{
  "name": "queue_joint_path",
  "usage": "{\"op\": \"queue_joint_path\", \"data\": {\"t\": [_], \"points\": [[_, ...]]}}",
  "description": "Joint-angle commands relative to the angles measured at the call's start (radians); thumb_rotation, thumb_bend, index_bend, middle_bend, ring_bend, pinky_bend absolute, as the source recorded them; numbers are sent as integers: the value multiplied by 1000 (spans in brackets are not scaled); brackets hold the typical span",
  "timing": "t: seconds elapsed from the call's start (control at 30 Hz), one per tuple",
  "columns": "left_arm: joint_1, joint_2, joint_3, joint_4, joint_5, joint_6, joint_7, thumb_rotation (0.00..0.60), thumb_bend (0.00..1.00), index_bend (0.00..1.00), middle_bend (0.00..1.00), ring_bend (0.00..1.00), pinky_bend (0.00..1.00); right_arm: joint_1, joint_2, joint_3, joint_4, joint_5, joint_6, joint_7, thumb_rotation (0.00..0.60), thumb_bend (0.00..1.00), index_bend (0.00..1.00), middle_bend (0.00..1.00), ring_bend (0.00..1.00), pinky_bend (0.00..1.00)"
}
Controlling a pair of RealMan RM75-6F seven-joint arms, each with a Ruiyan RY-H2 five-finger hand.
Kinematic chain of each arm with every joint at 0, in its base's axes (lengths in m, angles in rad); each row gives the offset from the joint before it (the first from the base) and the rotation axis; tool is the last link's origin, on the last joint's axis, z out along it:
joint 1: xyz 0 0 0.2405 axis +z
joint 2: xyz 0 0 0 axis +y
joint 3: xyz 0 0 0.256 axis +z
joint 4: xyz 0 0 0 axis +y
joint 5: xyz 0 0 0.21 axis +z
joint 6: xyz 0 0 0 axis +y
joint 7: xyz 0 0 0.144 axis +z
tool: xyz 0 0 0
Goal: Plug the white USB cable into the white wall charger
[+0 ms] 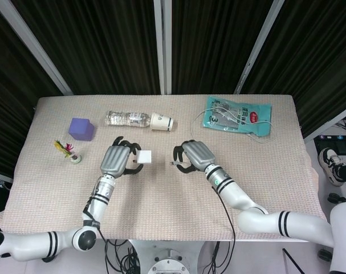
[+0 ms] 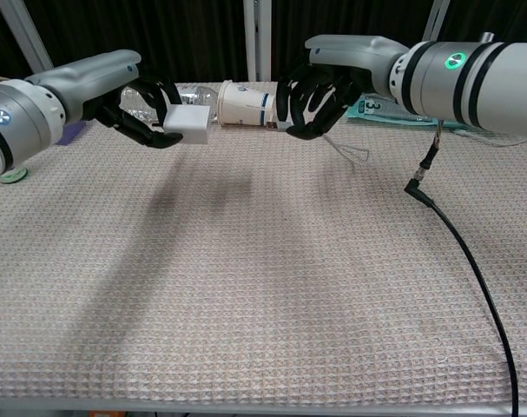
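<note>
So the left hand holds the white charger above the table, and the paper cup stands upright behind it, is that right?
Not quite. The left hand does hold the charger above the table, but the cup lies on its side, as the chest view shows.

both arms are glossy white tubes ringed with black bands at the joints. the left hand and right hand have matte silver-grey backs and black fingers. a green light glows on the right forearm, a blue mark on the left; a black cable trails from the right.
</note>
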Motion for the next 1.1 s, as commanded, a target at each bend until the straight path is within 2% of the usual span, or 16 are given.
{"op": "queue_joint_path", "data": {"t": [0.03,0.4,1.1], "points": [[-1,-2,-6,-10,-3,14,4,495,374,450,427,239,117,50,-47,19,36,78,12,-47,600,372,669,583,300,237],[-7,-16,-16,-25,0,40,2,492,374,450,427,239,117,120,-120,59,111,197,23,-57,600,373,672,584,300,233],[-21,-30,-30,-34,3,65,15,493,373,450,427,239,117,159,-162,84,153,243,24,-23,600,376,677,586,302,224]]}}
